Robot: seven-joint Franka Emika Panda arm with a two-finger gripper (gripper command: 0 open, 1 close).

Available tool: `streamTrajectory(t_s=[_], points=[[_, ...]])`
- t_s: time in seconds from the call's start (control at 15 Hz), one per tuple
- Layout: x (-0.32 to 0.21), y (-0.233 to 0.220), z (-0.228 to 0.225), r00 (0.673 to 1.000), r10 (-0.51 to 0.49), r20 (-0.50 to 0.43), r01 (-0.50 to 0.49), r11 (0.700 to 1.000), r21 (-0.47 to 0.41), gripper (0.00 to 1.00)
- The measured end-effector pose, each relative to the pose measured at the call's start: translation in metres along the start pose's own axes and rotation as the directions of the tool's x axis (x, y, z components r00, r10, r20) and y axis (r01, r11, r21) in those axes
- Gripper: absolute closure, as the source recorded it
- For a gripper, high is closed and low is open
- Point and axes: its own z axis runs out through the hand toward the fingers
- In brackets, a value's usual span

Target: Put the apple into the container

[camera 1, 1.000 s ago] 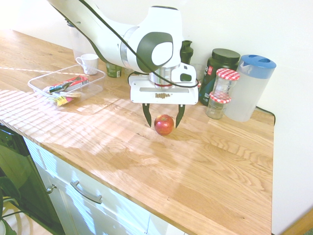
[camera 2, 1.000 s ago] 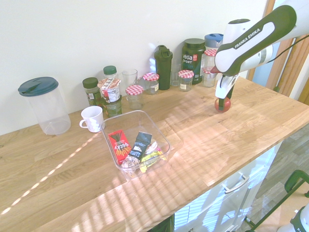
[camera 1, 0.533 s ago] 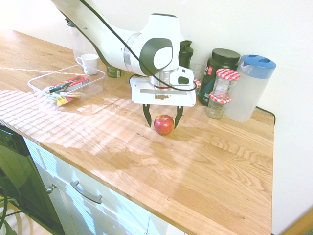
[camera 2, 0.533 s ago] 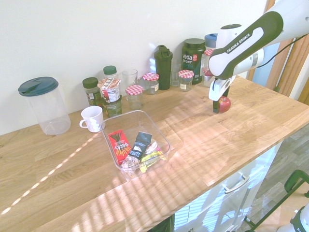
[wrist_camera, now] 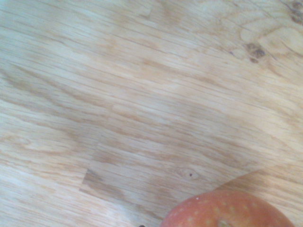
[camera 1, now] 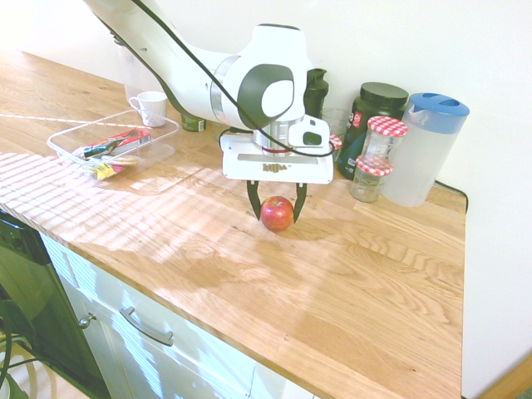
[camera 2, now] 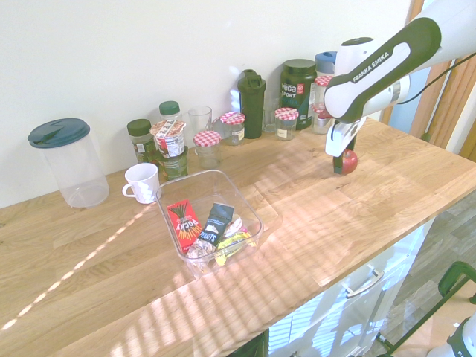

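Pincer: two dark tapered fingers of the white arm's pincer (camera 1: 276, 204) point straight down and pinch the small round red apple (camera 1: 277, 214) from both sides; also seen from the opposite side (camera 2: 344, 158).
Apple: glossy red skin with a paler yellowish patch, round; sits low at the bench surface between the fingers, whether it rests on the wood or is just clear of it I cannot tell. In the wrist view its speckled red top and stem dimple show (wrist_camera: 227, 211).
Bench: long wooden bench (camera 1: 349, 291) of pale oak staves, clear grain and small knots, striped with sunlight; white drawer fronts with metal handles below.
Container: shallow rectangular clear plastic tray with rounded corners (camera 2: 172, 186), well apart from the apple along the bench; through its walls show a red packet, a black packet and yellow wrappers.
Cup: small white ceramic mug (camera 2: 142, 181) just beside the tray.
Back row: tall translucent pitcher with blue lid (camera 1: 424, 150); small glass jars with red-checked lids (camera 1: 376, 154); dark green plastic tub with black lid (camera 1: 370, 120); dark shaker bottle (camera 2: 251, 103); all stand upright against the white wall.
Second pitcher: translucent cylinder with dark blue-green lid (camera 2: 68, 162), at the far end beyond the mug.
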Motion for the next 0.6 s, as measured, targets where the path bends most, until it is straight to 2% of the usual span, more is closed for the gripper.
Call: streamTrajectory(t_s=[0.13, 0.27, 0.47, 0.6], points=[[0.000, 0.000, -0.019, 0.998, 0.050, 0.025, -0.051, 0.999, 0.008, 1.00], [0.002, -0.016, -0.077, 0.995, 0.090, 0.039, -0.092, 0.995, 0.045, 1.00], [-0.027, -0.101, -0.158, 0.997, 0.072, -0.011, -0.070, 0.991, 0.111, 1.00], [-0.060, -0.175, -0.178, 0.998, 0.040, -0.045, -0.033, 0.990, 0.135, 1.00]])
